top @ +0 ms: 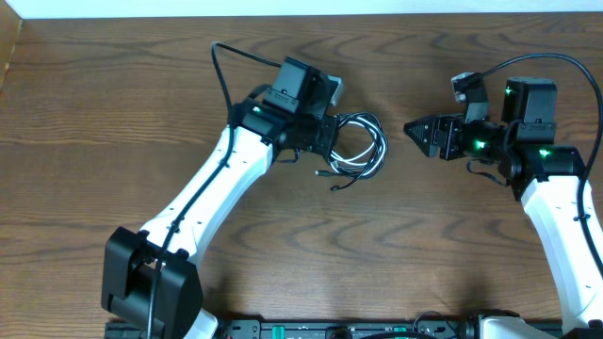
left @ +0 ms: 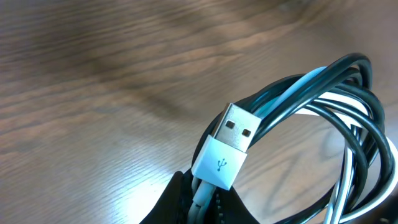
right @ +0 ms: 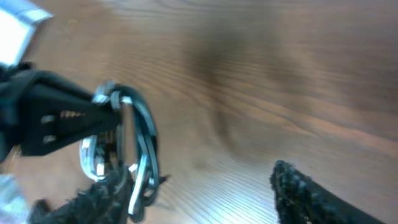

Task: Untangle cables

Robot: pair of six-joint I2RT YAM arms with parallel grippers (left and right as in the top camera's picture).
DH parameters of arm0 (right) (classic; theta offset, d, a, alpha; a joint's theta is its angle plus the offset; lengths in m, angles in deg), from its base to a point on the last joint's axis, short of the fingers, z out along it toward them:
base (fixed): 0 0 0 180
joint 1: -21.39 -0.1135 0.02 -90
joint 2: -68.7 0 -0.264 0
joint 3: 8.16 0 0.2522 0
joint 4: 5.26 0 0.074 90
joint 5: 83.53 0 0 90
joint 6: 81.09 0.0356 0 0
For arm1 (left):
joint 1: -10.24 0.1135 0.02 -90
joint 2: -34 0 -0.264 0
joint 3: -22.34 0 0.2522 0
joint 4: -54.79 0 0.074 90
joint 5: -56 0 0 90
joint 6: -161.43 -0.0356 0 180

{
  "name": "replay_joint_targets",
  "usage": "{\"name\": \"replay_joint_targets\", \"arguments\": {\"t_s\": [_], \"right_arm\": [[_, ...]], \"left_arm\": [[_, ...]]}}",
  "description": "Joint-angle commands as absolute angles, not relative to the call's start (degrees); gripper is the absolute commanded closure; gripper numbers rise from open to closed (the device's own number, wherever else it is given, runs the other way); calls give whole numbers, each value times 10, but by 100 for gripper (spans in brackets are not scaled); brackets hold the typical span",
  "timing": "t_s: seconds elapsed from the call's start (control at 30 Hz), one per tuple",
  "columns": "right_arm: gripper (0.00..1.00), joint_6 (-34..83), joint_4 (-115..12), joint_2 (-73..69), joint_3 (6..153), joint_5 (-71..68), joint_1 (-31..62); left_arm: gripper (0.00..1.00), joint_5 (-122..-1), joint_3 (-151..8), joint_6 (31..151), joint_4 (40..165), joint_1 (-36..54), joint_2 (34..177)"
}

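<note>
The cables (top: 363, 146), one black and one white, hang coiled together above the wooden table just right of my left gripper (top: 328, 139). In the left wrist view my left gripper (left: 202, 200) is shut on the white cable right below its white USB plug (left: 226, 147), and the black and white loops (left: 348, 118) curve off to the right. My right gripper (top: 415, 129) points left at the coil from a short way off. Its fingers (right: 308, 190) stand apart with only bare table between them. The coil (right: 138, 146) shows beside its left finger.
Thick black wires (top: 221, 71) run from both arms. The wooden table (top: 396, 245) stretches all round the coil. A pale strip borders the table's far edge (top: 283, 8).
</note>
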State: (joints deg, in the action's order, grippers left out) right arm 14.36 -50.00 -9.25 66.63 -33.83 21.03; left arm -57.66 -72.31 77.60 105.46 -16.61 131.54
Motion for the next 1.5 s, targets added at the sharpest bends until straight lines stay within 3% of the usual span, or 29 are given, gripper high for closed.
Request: {"name": "replay_joint_targets", "arguments": {"t_s": [0.0, 0.43, 0.77, 0.9, 1.03, 1.33, 1.4, 1.47], "right_arm": [[37, 116, -487, -97, 677, -424, 202], [64, 116, -448, -138, 677, -537, 201], [71, 121, -416, -179, 677, -556, 173], [82, 139, -394, -191, 677, -556, 162], [99, 147, -392, -192, 677, -538, 161], [99, 171, -420, -192, 677, -440, 161], [99, 180, -426, -192, 677, -419, 161], [99, 192, -427, -192, 677, -403, 161]], "left_arm": [[92, -664, -732, 782, 1046, -147, 1317], [92, -711, -732, 792, 1022, -123, 1317], [92, -711, -732, 792, 1022, -123, 1317], [92, -711, -732, 792, 1022, -123, 1317], [92, -710, -732, 792, 1022, -123, 1317], [92, -661, -732, 792, 1023, -123, 1317], [83, -644, -732, 792, 1023, -123, 1317], [67, -630, -732, 792, 1023, -123, 1317]]}}
